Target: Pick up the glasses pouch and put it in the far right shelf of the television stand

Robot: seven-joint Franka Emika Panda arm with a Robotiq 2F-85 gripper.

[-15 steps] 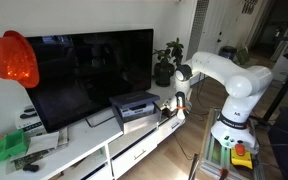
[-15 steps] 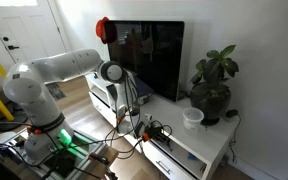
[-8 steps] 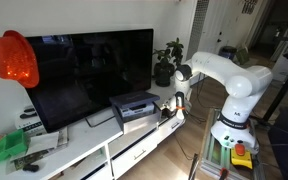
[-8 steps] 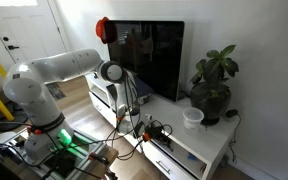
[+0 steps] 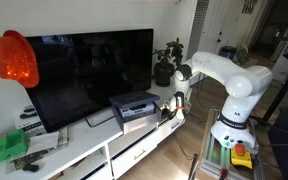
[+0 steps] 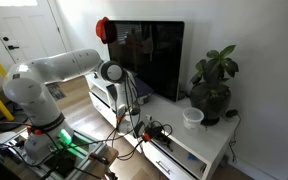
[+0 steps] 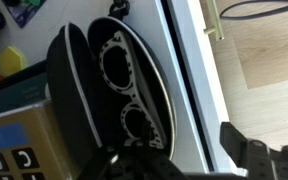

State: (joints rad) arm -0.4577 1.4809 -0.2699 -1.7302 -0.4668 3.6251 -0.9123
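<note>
In the wrist view the lower left corner cuts off a tan keypad box (image 7: 14, 140), its key marks partly readable. Just beside it the black glasses pouch (image 7: 109, 85) lies on the white top of the television stand (image 7: 189, 90), two round lens shapes showing. The gripper (image 7: 184, 160) is cropped by the bottom edge, its jaws wide and holding nothing. In both exterior views the pouch is a small dark shape beside the gripper.

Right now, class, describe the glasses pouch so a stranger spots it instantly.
In the wrist view, find the white edge of the television stand beside the wood floor. The glasses pouch lies just inside, by a tan keypad. It alone is black, oval, white-trimmed.
</note>
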